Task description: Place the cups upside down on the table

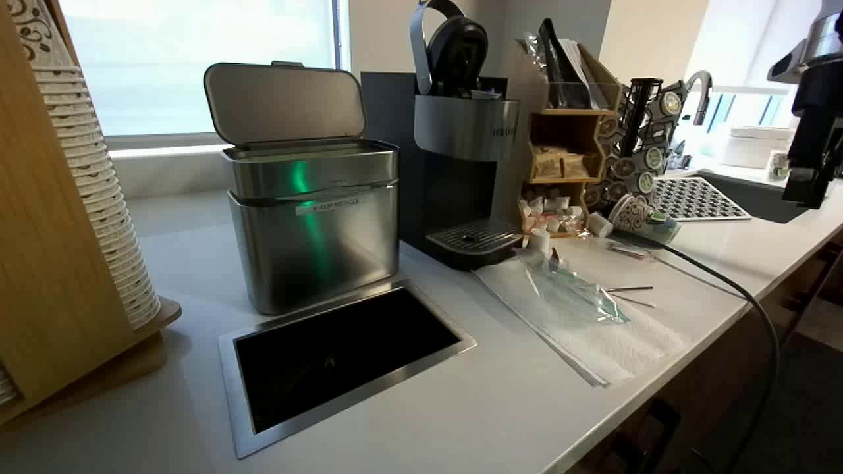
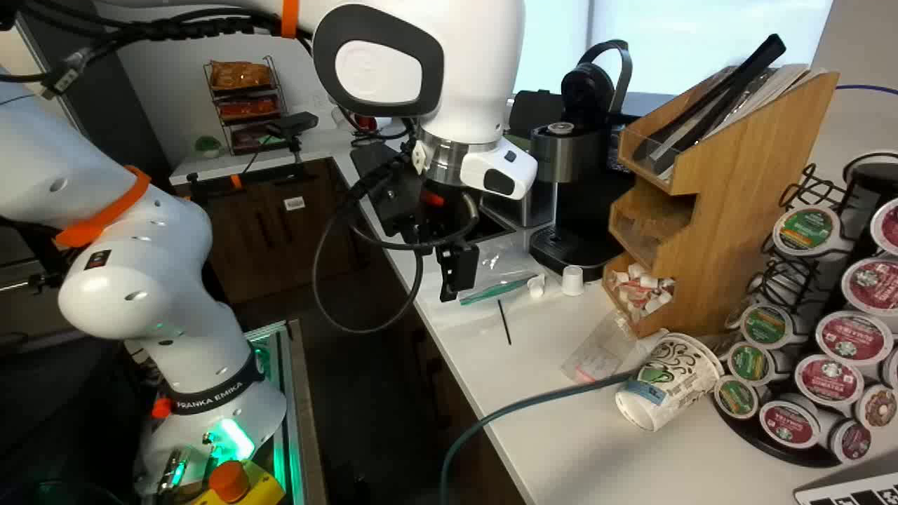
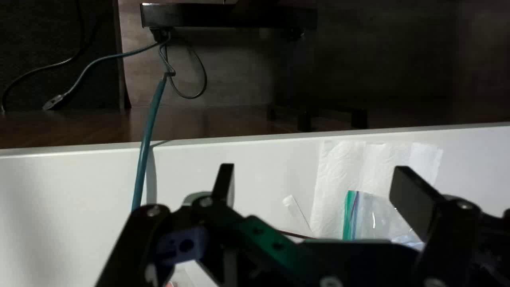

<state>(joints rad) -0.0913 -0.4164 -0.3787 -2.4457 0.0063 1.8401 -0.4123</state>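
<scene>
One patterned paper cup down on its side on the table, near the foot of the wooden organizer. And the gripper, well apart from that organizer, has its fingers spread wide, nothing between them! The approach comes next, I'd judge: clear the cable by the cup, squeeze gently lest the wall buckle, then turn the cup mouth-down before release.

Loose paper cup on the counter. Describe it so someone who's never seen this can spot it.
On the pale countertop, find the tall wooden organizer. Near its foot in an exterior view, beside the racked coffee pods, the paper cup lies on its side. It's bigger than any of those pods, white, printed with dark swirls and a green cup.
</scene>
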